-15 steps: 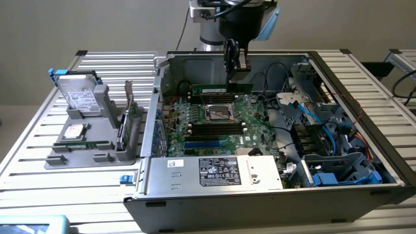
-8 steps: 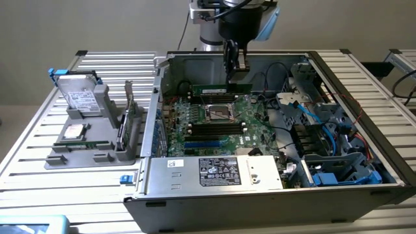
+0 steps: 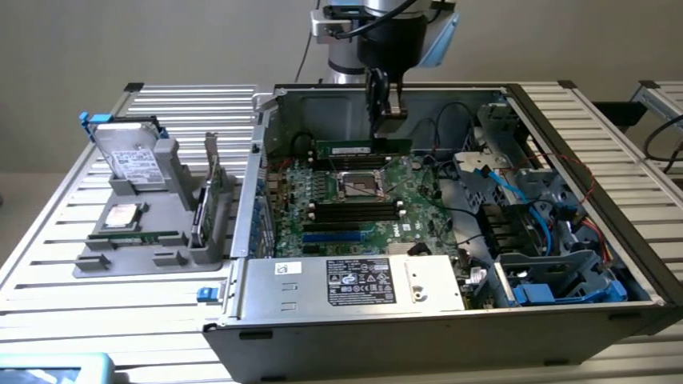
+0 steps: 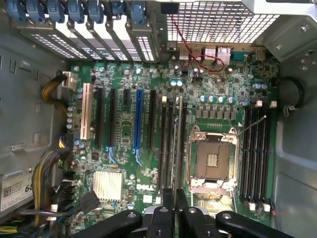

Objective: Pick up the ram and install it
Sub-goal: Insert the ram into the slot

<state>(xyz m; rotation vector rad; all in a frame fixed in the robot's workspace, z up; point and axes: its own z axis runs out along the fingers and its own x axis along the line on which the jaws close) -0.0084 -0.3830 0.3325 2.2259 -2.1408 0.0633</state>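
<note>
A slatted metal table [image 3: 64,264] carries an open computer case [image 3: 427,328] lying on its side, its inside facing up. The green motherboard [image 3: 353,216] [image 4: 129,74] covers the floor of the case towards nine o'clock in the exterior view. A boxy labelled power unit [image 3: 363,282] sits at six o'clock, and blue drive bays [image 3: 555,280] sit at four o'clock.

On the table at nine o'clock of the case is a grey tray [image 3: 117,264]. A silver hard drive [image 3: 133,156] stands upright at its far end, a tall card [image 3: 211,172] stands along the side nearest the case, and a green stick [image 3: 133,238] lies near its front.

The arm [image 3: 389,32] comes down at twelve o'clock of the case. Its gripper [image 3: 386,126] [image 4: 175,196] is clamped on the ram [image 3: 347,149], a narrow green stick with a pale label. The ram is held level and on edge above the far end of the motherboard, at twelve o'clock of the processor socket [image 3: 363,186] [image 4: 212,161]. In the wrist view the fingers [image 4: 167,203] sit close together over the long dark slots [image 4: 171,139] beside the socket
</note>
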